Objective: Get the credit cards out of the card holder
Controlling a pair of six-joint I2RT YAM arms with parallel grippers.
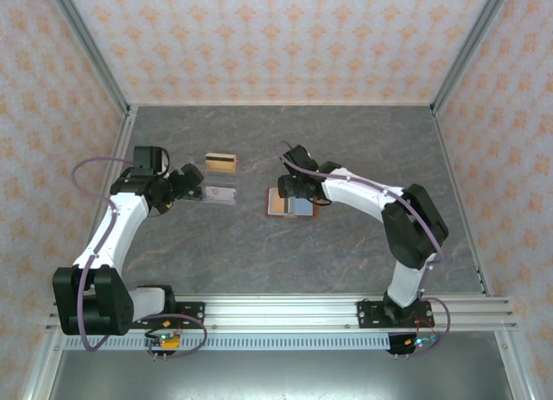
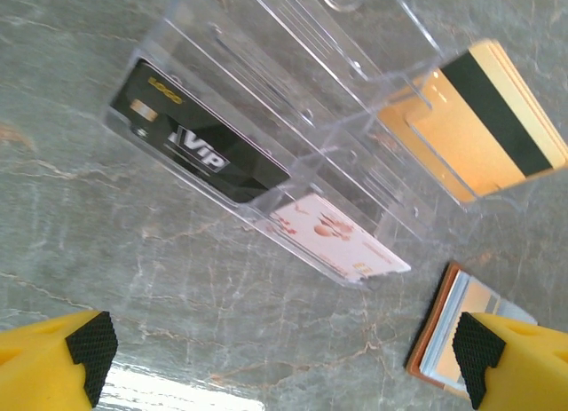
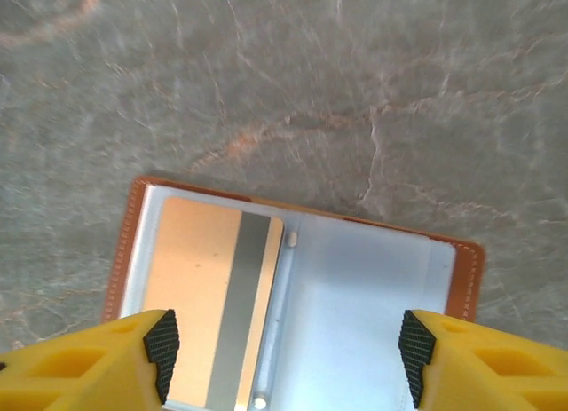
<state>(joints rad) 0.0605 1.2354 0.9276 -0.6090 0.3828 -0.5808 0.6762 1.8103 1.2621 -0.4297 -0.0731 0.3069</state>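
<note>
The card holder (image 1: 290, 205) lies open on the grey table, reddish-brown with a blue-grey inside (image 3: 373, 296). A tan-gold card with a grey stripe (image 3: 209, 296) sits in its left half; the right pocket looks bare. My right gripper (image 3: 286, 353) hovers just above it, open, with nothing between the pads. Further left, a gold card with a dark stripe (image 2: 484, 118), a pinkish-white card (image 2: 342, 238) and a black card (image 2: 200, 145) lie in clear plastic cases. My left gripper (image 2: 282, 358) is open over bare table near them, with the holder's edge (image 2: 426, 335) at its right.
Two clear plastic cases (image 1: 220, 195) with cards sit between the arms, a gold one (image 1: 220, 162) behind. Patterned walls enclose the table on three sides. A metal rail (image 1: 276, 309) runs along the near edge.
</note>
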